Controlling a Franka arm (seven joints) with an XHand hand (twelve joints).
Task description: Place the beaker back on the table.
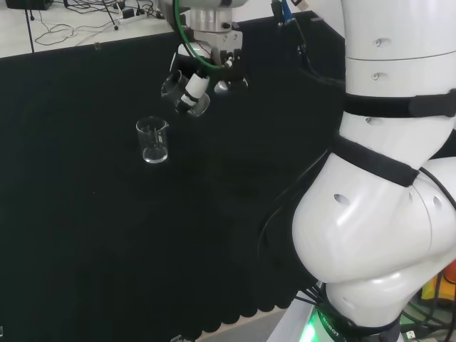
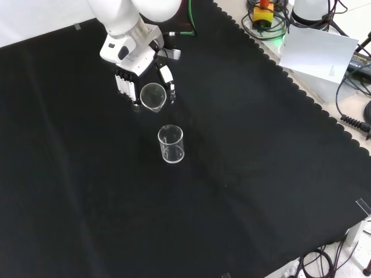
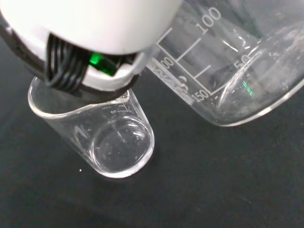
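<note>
Looking over the table (image 2: 243, 174) first: flat black cloth, matte, scalloped hem along the front view's right edge. Robot hand (image 2: 130, 81) hangs above it, black-and-white fingers curled round a clear glass beaker (image 2: 153, 95). Held beaker is tilted, mouth toward the front camera, so its long axis is well off vertical and the base is clear of the cloth. Wrist view shows its printed graduations and thick curved base (image 3: 247, 90).

A second glass beaker (image 2: 171, 143) stands upright on the cloth, spout at the rim, empty as far as I can tell. It's just below the hand in the front view, lower-left of it in the head view (image 1: 152, 140).

Judgement: set-down needs the held beaker righted and lowered beside the standing one, not onto it.
</note>
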